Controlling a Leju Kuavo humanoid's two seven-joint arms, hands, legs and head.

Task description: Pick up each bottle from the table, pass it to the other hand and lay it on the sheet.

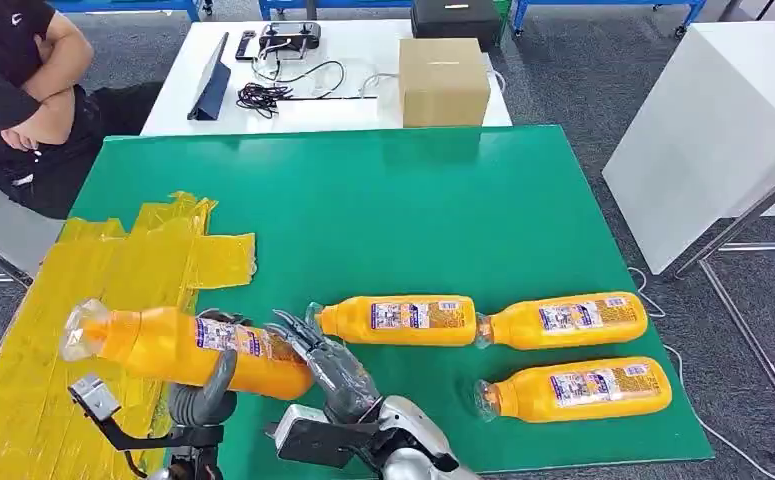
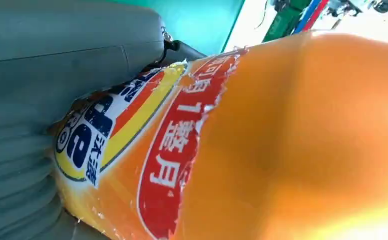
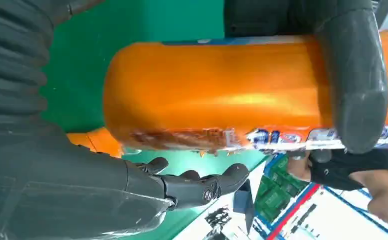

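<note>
Orange-filled clear plastic bottle (image 1: 188, 347) gripped by left hand (image 1: 206, 392) at lower left of frame, above yellow sheet (image 1: 113, 270) edge. Right hand (image 1: 331, 365) released, fingers spread beside bottle base. Three matching full bottles (image 1: 563, 320) laid on green table (image 1: 413, 210).

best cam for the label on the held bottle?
Left wrist view: the label is close and sharp, its printing readable. Head view shows it small on the held bottle in the left hand. Right wrist view shows its edge only.
</note>
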